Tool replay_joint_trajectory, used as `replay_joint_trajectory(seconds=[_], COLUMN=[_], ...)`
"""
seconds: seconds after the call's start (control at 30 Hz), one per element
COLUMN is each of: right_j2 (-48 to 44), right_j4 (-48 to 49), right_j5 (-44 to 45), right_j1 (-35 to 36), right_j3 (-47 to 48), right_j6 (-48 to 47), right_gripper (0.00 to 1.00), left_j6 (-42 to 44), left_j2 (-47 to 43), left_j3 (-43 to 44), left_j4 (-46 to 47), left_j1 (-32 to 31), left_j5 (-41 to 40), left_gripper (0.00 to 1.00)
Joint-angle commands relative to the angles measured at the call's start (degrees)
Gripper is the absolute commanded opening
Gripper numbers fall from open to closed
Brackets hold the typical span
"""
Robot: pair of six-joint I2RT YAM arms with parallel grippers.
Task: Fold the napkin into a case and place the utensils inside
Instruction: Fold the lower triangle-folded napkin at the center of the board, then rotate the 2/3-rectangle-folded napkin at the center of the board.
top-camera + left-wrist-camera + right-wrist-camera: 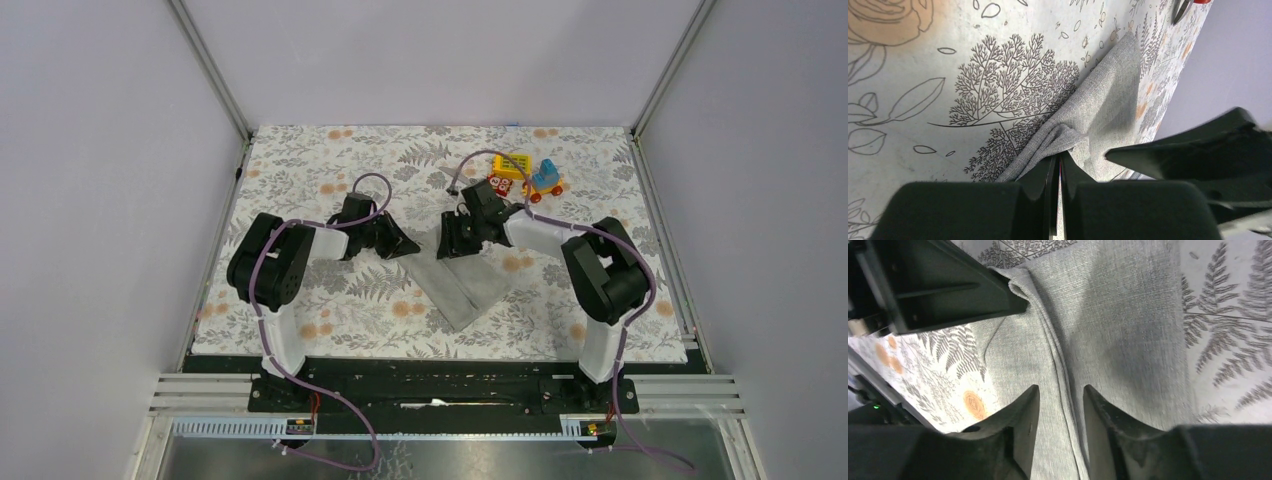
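Left gripper [1057,165] fingers are pressed together on a bunched edge of the napkin [1108,95], right gripper [1060,405] fingers stand spread astride its fold, mid-tablecloth [330,170] toward the near edge: folding appears partly done, with no utensils visibly inside yet.

Napkin [462,285]: 1. Tablecloth [300,170]: 1. Claws: 2 (left claw [1058,160], right claw [1060,390]). Toy blocks [525,175]: far-right cluster, count unclear.
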Motion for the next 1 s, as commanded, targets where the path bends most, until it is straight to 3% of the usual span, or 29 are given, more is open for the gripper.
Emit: replay_joint_trajectory(seconds=[0.0,0.1,0.2,0.37,0.6,0.97], right_j2=[-6.86,-6.90,-3.27,4.18,9.26,-3.95], right_j4=[-13.25,-6.19,7.28,18.25,21.23,24.99], right_j5=[8.32,-5.06,-19.35,-27.60,-30.76,-29.77], right_j1=[3.25,4.37,4.50,4.51,4.36,3.74], right_j3=[5.52,4.21,1.75,3.02,1.11,-21.50], right_j6=[-7.39,-5.15,1.51,5.16,6.77,6.53], right_gripper=[0.54,0.63,0.64,0.69,0.68,0.69], left_j6=[1.40,1.42,1.36,1.22,1.20,1.55], left_j2=[1.36,1.65,1.84,2.49,2.90,4.97], left_j3=[0.74,0.38,0.32,0.32,0.17,0.49], left_j4=[2.09,2.00,1.94,1.95,1.56,1.68], left_j1=[0.07,0.27,0.57,0.86,1.01,1.38], left_j5=[-0.12,-0.17,-0.23,-0.22,-0.58,-0.35], left_gripper=[0.07,0.07,0.06,0.06,0.03,0.01])
